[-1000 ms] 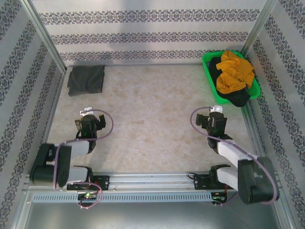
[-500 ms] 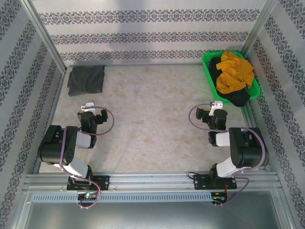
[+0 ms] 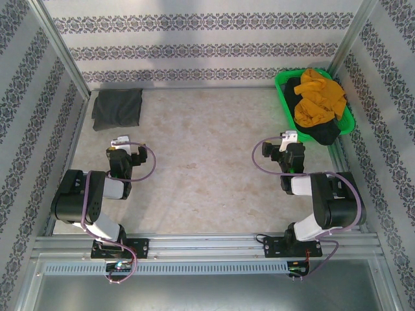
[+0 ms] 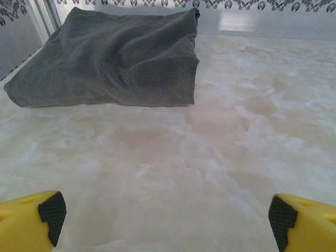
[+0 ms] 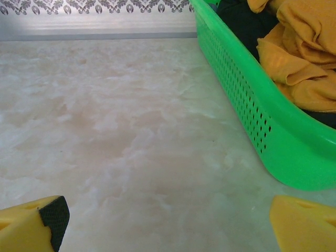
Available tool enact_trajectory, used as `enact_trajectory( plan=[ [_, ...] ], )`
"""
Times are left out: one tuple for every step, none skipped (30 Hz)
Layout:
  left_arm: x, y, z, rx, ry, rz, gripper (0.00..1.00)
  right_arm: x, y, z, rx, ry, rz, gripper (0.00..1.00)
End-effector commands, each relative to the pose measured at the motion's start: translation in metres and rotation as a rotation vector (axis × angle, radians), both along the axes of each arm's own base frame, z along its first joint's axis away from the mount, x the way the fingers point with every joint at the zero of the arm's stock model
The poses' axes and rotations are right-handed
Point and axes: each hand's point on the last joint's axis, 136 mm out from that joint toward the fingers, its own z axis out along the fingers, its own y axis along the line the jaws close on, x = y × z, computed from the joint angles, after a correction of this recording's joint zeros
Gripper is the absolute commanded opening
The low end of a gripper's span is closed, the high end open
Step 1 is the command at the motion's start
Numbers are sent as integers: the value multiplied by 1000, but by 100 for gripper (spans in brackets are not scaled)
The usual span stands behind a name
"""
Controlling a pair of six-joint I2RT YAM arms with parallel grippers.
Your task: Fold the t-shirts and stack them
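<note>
A folded dark charcoal-grey t-shirt (image 3: 117, 108) lies flat at the table's far left corner; the left wrist view has it (image 4: 110, 58) straight ahead. A crumpled mustard-orange t-shirt (image 3: 318, 97) sits in the green basket (image 3: 282, 97) on top of a blackish t-shirt (image 3: 325, 133). My left gripper (image 3: 124, 150) stands open over bare table, well short of the grey shirt, its yellow fingertips (image 4: 51, 212) wide apart. My right gripper (image 3: 283, 148) is open too, just left of the basket's near end (image 5: 247, 105), with nothing between its fingers. The orange cloth (image 5: 304, 52) shows over the rim.
Patterned walls and metal posts close in the table on three sides. The arms' bases sit on a rail (image 3: 207, 243) at the near edge. A wide stretch of marbled tabletop (image 3: 207, 142) lies between the two grippers.
Both arms have folded back with elbows raised. The right gripper has shifted a little forward and left beside the basket; the left one edged slightly forward. The shirts have not moved.
</note>
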Motion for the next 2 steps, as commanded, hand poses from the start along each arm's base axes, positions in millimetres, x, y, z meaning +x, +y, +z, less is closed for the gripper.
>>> enact_trajectory(
  plan=[
    [5, 2, 6, 12, -15, 0, 100, 4, 1, 11, -13, -31, 19, 98],
    [5, 2, 6, 13, -14, 1, 100, 4, 0, 11, -14, -32, 12, 98]
  ],
)
